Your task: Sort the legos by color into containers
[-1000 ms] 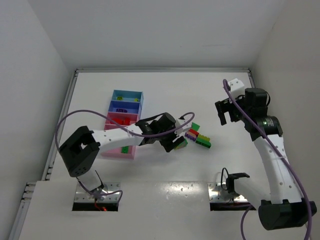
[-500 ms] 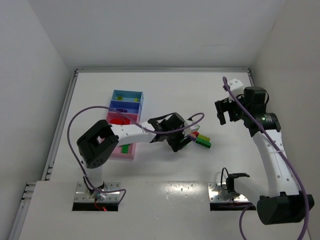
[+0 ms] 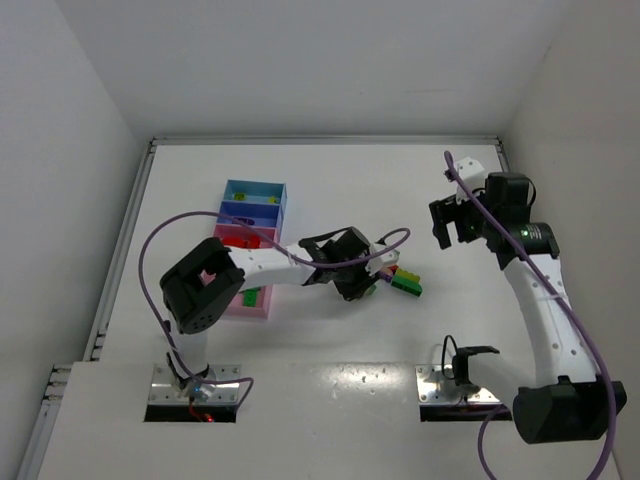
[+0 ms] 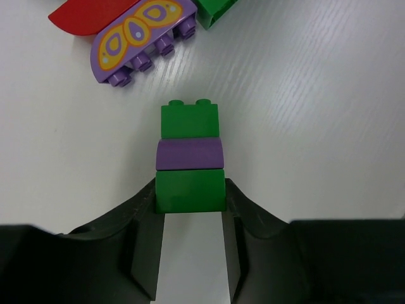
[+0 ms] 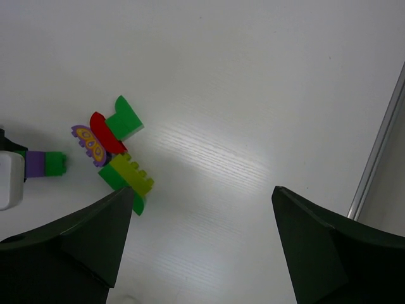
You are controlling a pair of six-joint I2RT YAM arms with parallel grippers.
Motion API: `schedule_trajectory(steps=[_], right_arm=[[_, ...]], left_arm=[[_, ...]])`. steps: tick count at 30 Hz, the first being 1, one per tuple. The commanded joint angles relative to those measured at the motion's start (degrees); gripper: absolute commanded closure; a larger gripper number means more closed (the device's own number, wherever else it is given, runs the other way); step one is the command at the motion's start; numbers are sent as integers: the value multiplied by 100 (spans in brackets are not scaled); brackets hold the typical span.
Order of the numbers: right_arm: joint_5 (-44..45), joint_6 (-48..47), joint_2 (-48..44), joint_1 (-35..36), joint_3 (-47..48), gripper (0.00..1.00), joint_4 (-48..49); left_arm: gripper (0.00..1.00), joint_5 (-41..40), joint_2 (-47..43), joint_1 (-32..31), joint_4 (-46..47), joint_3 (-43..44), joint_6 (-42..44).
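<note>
My left gripper (image 4: pixel 190 197) is shut on the bottom green brick of a small green-purple-green stack (image 4: pixel 189 155) lying on the table; in the top view the left gripper (image 3: pixel 366 284) sits just left of the loose legos (image 3: pixel 402 278). That cluster shows a purple butterfly brick (image 5: pixel 88 144), a red piece (image 5: pixel 104 130), a green piece (image 5: pixel 124 116) and a lime brick (image 5: pixel 131 173) on green. The containers (image 3: pixel 232 298) stand in a row under and behind the left arm, with bricks inside. My right gripper (image 3: pixel 452 226) hangs open, high to the right of the legos, holding nothing (image 5: pixel 201 190).
A metal rail (image 5: pixel 378 136) runs along the table's right edge, and white walls close in the table on three sides. The left arm's purple cable (image 3: pixel 160 240) loops over the containers. Bare white table lies between the legos and the right arm.
My left gripper moved right to the green-purple-green stack and closed on it. The right gripper narrowed slightly and stayed in place.
</note>
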Motion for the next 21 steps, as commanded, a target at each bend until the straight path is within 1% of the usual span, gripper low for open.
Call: schedule_trajectory(steps=[1,2,3,4,5,6,7,8,9,10,11,12,14,16,21], right_arm=[[-406,21,16,-40,139,10,206],[-590,21,68,47,138,10,206],[-801,-40,68,48,138,10,207],[-1081,-40,173,48,138,10,207],[-1754,-101,339,48,286,10,24],[-2161,-215,436,48,357,10,-91],[-2583,-294,542,48,419,10,-197],[-3413,-417,656,109,541,10,-381],[-3813,-470,770,162,604,10,-452],[-4200,-532,998,162,604,10,-514],[-4839,-654,1113,223,691,10,-566],[-5115,-708,1219,285,779,10,-628],[-5599,-857,1508,381,955,10,-733],[-5820,-858,1685,513,1183,10,-734],[-5821,-858,2115,864,1693,10,-681]], left_arm=[[82,228,-529,104,52,-193,35],[82,324,-635,156,-1,-245,113],[84,412,-749,235,-71,-342,114],[86,682,-872,288,-71,-343,183],[86,920,-1161,463,-158,-421,184],[86,1218,-1329,586,-211,-483,184],[86,1891,-1487,727,-212,-483,184],[86,2263,-1628,885,-212,-483,132],[86,2624,-1760,1156,-212,-483,79],[86,3315,-1944,1280,-316,-405,-8],[86,3626,-2024,1395,-317,-343,-79],[84,3890,-2095,1544,-317,-238,-201],[84,4330,-2209,1632,-457,-124,-281],[83,4473,-2376,1686,-615,25,-334],[83,4754,-2429,1800,-915,395,-282]])
